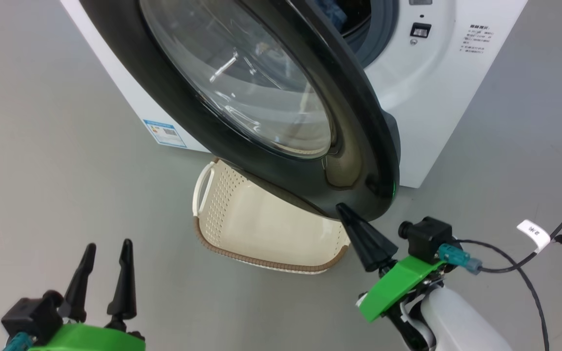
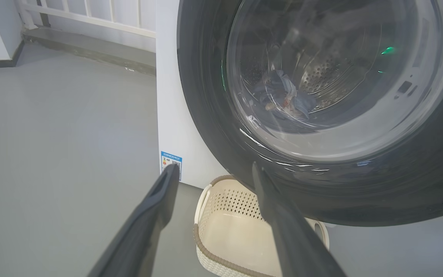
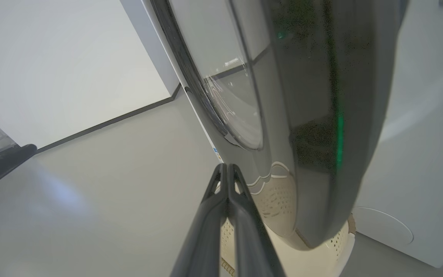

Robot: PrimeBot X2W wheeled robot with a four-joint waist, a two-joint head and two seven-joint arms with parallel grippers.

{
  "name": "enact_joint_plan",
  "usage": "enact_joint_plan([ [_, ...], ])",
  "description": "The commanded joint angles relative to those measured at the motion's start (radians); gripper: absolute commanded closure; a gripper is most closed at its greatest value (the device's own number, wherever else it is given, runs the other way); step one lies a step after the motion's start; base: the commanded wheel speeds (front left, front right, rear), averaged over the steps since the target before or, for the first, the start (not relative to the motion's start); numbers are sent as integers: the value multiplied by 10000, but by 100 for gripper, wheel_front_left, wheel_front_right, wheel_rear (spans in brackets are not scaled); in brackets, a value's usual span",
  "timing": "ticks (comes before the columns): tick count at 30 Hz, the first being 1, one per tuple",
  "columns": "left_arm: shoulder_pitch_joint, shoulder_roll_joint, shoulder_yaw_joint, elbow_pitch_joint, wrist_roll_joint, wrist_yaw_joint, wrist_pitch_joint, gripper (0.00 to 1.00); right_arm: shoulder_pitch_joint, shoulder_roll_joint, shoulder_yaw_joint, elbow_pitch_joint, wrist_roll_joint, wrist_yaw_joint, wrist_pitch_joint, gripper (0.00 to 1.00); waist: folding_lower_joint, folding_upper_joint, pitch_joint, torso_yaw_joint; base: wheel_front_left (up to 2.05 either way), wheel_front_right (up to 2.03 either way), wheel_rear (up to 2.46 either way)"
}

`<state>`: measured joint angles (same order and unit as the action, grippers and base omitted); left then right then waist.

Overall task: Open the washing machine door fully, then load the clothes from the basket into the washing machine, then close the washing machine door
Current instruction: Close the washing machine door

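1. Down at the lower rim of the washing machine door (image 1: pixel 359 136), right end effector (image 1: pixel 342 210) points up, fingers pressed together, holding nothing, tip at the black ring.
2. Low at left, left end effector (image 1: pixel 108 244) has fingers spread wide, empty, well apart from the washing machine (image 1: pixel 422 122).
3. Door part open, overhanging the basket (image 1: pixel 261 224) on the floor (image 1: pixel 42 170).
4. Basket looks empty.
5. Blue clothes (image 2: pixel 283 96) lie inside the drum (image 2: pixel 321 73).
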<state>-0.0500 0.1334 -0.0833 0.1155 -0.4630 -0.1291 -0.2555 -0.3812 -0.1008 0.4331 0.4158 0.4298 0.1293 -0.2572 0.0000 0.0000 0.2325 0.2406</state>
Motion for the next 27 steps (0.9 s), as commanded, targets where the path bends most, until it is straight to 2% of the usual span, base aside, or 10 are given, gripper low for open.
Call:
enact_joint_plan([
  [1, -431, 197, 326, -165, -50, -16, -63, 0, -238, 164, 109, -165, -80, 14, -46, 100, 0, 0, 62, -11, 0, 0, 0],
  [14, -798, 363, 100, -315, -123, -16, -63, 0, -729, 272, -1376, -89, -481, 14, -46, 100, 0, 0, 645, -135, 0, 0, 0],
  [27, -1335, 388, -93, -529, -226, -16, -63, 0, -2140, 358, -2913, 44, -863, 14, -46, 100, 0, 0, 1467, -127, 0, 0, 0],
])
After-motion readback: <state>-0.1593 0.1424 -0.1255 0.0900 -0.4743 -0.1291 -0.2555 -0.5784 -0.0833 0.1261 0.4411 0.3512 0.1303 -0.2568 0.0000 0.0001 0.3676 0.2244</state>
